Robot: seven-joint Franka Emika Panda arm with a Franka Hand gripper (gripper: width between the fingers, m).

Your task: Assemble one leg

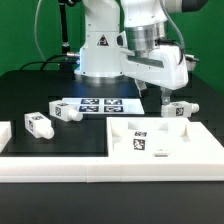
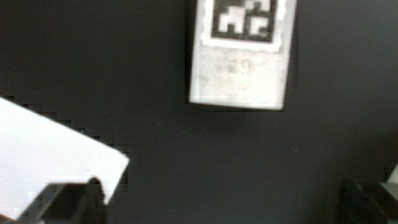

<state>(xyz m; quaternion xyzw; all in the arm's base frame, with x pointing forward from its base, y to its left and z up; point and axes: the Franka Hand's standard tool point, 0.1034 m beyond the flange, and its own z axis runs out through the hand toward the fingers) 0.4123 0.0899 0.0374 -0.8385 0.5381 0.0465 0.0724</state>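
Hovering low right of centre in the exterior view with the gripper [image 1: 155,95] spread wide and empty, just short of the leg [image 1: 178,108] lying flat on the black table [image 1: 35,92] beyond the white panel [image 1: 195,147] (tag face up), probably lining up to straddle its long sides.

leg [image 2: 237,85] — matt white plastic, table [image 2: 178,160] — matt black
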